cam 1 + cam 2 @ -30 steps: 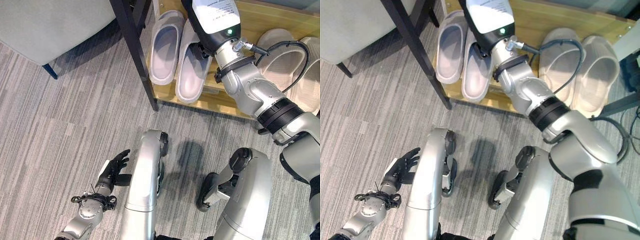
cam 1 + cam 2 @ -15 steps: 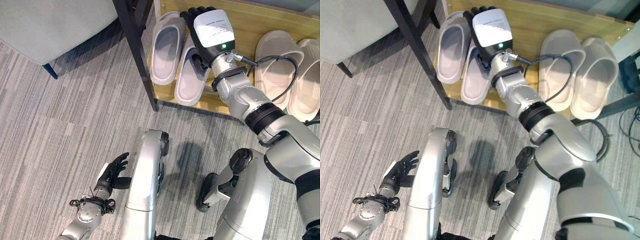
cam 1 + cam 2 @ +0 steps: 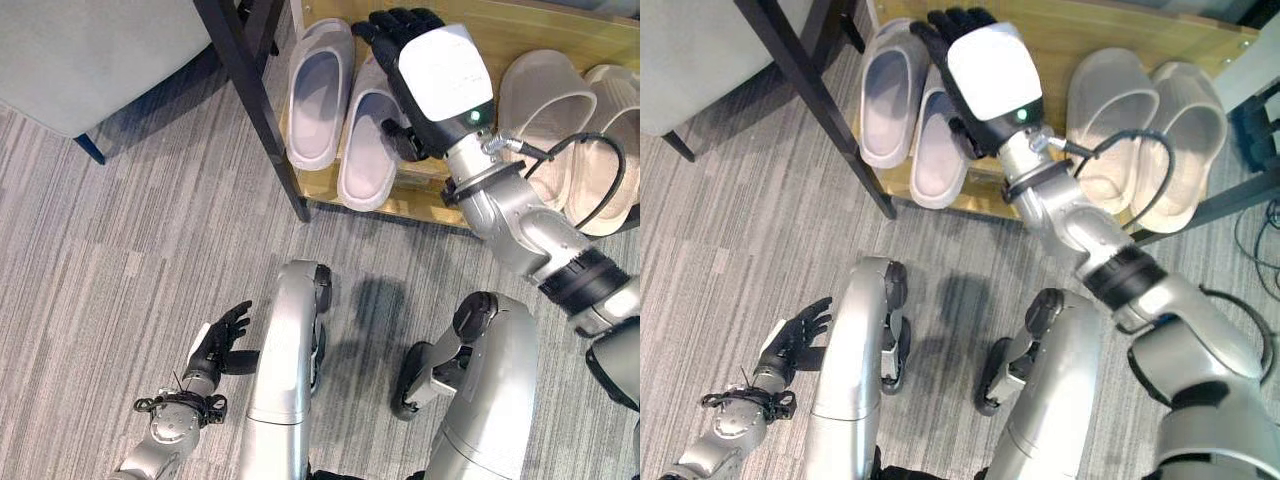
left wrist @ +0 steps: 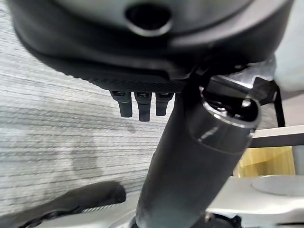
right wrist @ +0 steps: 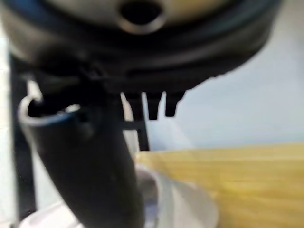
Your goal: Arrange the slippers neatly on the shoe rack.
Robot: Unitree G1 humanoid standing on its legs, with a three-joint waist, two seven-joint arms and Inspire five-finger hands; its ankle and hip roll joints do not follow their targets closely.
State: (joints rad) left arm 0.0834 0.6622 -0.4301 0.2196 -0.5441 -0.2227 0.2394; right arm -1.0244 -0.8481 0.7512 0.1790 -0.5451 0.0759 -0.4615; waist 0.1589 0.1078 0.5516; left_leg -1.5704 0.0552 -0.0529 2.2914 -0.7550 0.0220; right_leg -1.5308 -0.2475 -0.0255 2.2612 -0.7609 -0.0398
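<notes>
A: Largest first?

B: Carpet [image 3: 120, 230], grey, ribbed in fine streaks, flat and grippy by the look. Then a grey padded seat [image 3: 90, 50] far left, on dark legs.

A: And the rack?

B: Rack [image 3: 520, 40] of pale wood, smooth board, with a black post [image 3: 255, 110] at its left corner. Hard and slick, probably (so soles may slide on it).

A: Slippers?

B: Two pairs on the board. Lilac pair [image 3: 320, 95] at the left, side by side and touching, the right one sitting slightly nearer than its mate. Beige pair [image 3: 545, 110] at the right, close together. Moulded one-piece slides, thick rounded soles, wide strap across the front.

A: Handling?

B: Likely light, springy foam, not fragile; matte, so hardly slippery. Best taken by pinching the strap or clasping the sole's sides near the heel; for squaring up, nudging the heel rim should do.

A: Hands?

B: Right hand [image 3: 415, 60] over the right lilac slipper, fingers stretched out and slightly spread toward the far end, thumb over the slipper's footbed, holding nothing. Cannot tell whether touching. Left hand [image 3: 222, 340] low near the carpet, well apart from the rack, fingers loose and spread, empty.
</notes>
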